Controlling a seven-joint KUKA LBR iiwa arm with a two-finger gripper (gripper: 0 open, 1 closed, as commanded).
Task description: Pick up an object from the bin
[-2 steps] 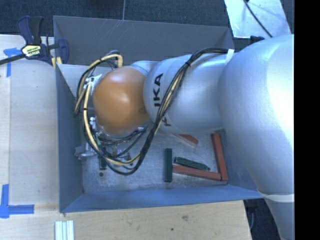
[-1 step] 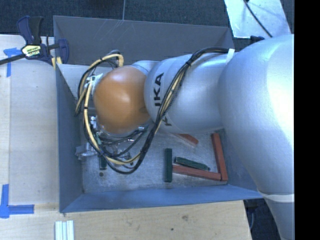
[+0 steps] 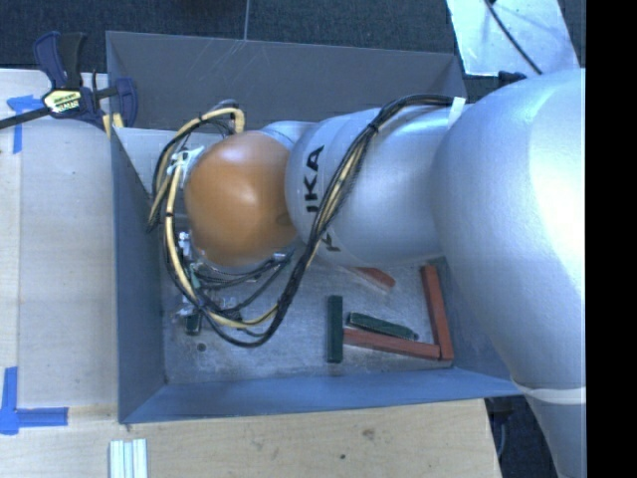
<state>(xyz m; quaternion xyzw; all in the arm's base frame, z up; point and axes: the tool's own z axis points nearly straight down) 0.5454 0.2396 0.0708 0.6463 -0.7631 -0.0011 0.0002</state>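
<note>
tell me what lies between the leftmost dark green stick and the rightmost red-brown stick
In the camera view, a second dark green stick lies slanted between the leftmost green stick and rightmost red-brown stick, with a long red-brown stick below it.

Most of the bin's floor [image 3: 259, 361] and one end of a pale orange strip [image 3: 376, 278] beneath the arm [image 3: 398, 187].

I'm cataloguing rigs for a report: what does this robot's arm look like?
The arm is thick, rounded, silver-grey, with black lettering on one link. A smooth orange dome covers its wrist; yellow and black cables loop around it.
</note>
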